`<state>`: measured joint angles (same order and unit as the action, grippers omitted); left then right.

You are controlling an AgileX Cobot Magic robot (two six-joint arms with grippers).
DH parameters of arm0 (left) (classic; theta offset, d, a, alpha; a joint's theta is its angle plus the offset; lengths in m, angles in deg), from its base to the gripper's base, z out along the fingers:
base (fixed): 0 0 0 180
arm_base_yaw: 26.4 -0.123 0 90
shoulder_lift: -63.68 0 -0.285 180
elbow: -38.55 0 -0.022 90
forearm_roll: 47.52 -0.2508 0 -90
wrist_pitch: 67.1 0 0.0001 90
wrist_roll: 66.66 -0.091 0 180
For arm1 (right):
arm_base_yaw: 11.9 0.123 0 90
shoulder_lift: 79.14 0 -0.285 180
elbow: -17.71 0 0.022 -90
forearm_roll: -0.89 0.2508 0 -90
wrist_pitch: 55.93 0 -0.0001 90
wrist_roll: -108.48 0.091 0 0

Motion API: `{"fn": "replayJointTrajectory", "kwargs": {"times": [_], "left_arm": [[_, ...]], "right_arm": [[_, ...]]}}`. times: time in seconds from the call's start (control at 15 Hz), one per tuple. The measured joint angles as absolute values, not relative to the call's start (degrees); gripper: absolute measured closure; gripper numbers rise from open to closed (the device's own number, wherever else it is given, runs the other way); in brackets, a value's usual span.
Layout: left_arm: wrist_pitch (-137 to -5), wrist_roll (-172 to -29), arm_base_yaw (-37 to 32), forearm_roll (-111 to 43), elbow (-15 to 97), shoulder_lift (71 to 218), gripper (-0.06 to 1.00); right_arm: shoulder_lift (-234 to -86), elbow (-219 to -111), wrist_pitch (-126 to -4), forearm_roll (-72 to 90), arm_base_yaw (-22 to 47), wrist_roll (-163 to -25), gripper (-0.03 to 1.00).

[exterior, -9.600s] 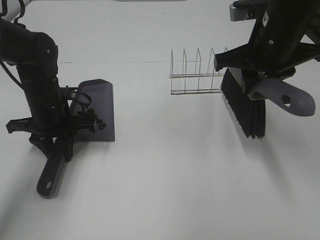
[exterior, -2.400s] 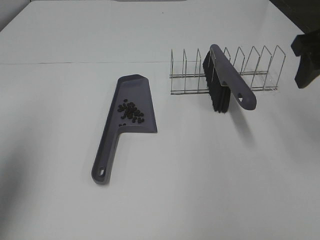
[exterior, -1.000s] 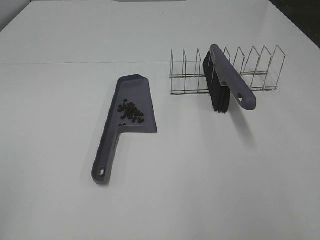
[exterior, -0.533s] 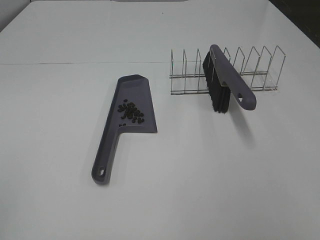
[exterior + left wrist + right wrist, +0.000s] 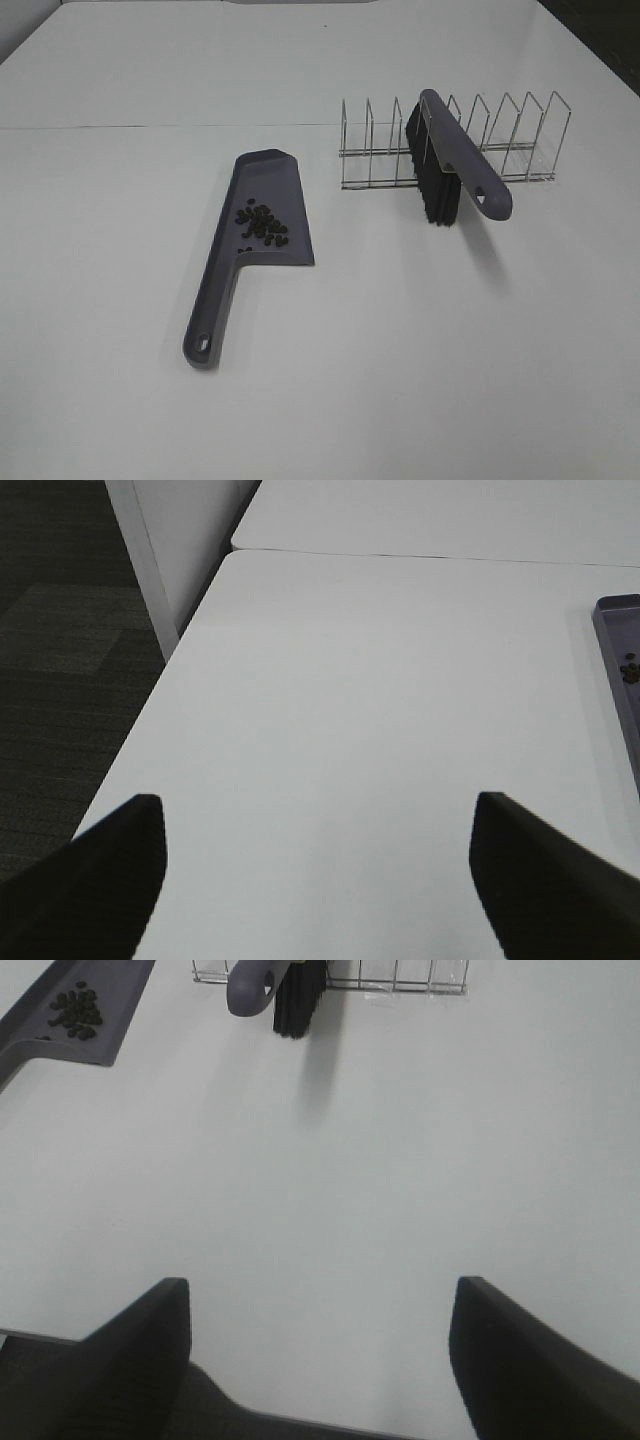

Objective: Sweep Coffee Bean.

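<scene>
Coffee bean (image 5: 260, 223) cluster sits inside the grey-purple dustpan (image 5: 262, 190), grouped near the middle of the pan's flat scoop, a bean or two down by where the scoop narrows into the handle. Dustpan lies flat on the white bench (image 5: 400, 340), left of centre in the high view, handle pointing toward the near edge, hang hole at its end. Brush (image 5: 450, 165) rests in the wire rack (image 5: 500, 140) at the rear right, black bristles hanging down at the rack's front side, grey handle angling out toward the near right, hole at the tip. Rack and dustpan are apart, a gap of bare bench between them. No arm shows in the high view. Left hand (image 5: 318, 880) hangs over the bench's left edge with both dark fingers spread wide, nothing between them, released; dark floor shows beyond the bench edge, and the dustpan's corner with a few beans (image 5: 630, 668) just enters that wrist view at its side. Right hand (image 5: 318, 1355) is also spread open and empty above the near part of the bench, well back from everything; its wrist view takes in the dustpan with beans (image 5: 75, 1010), the brush handle (image 5: 250, 988) and bristles (image 5: 298, 1000), and the lower rail of the rack (image 5: 400, 980).
</scene>
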<state>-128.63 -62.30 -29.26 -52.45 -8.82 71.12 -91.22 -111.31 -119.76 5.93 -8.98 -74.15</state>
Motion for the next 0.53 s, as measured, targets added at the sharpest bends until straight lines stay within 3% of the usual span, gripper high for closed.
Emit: {"fn": "replayJointTrajectory", "kwargs": {"times": [0.53], "left_arm": [[-128.6,-62.3,-29.3,-52.4,-8.8,71.1,0.18]], "right_arm": [[-86.7,-111.3,-119.7,5.9,-9.0,-74.2,0.36]]}}
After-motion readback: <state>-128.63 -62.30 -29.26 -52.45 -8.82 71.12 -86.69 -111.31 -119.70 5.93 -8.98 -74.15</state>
